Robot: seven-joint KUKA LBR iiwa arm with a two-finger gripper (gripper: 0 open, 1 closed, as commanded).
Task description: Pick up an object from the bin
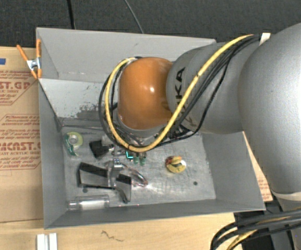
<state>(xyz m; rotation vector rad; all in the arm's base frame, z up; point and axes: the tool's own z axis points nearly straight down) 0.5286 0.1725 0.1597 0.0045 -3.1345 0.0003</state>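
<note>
I am hanging my gripper low over the near-left part of the bin, under my orange wrist cover, and I cannot tell from here whether it is released or clenched, or whether anything is in it. It is sitting right at the near-right end of a black flat piece, which I am judging to be the likeliest pick, since nothing else is lying as close. I am coming in from above because the sloped walls are crowding the floor on the left and far sides, leaving the top as the 1 free way in. 4 other things are lying around: a small black block just far-left of the gripper, a pale green roll near the left wall, a clear tube along the near edge, and a yellow and red piece well apart to the right. The right half of the floor is lying bare around that piece, so I am judging there is open room there for lifting clear, while the tube and the near wall are leaving little slack on the near side
</note>
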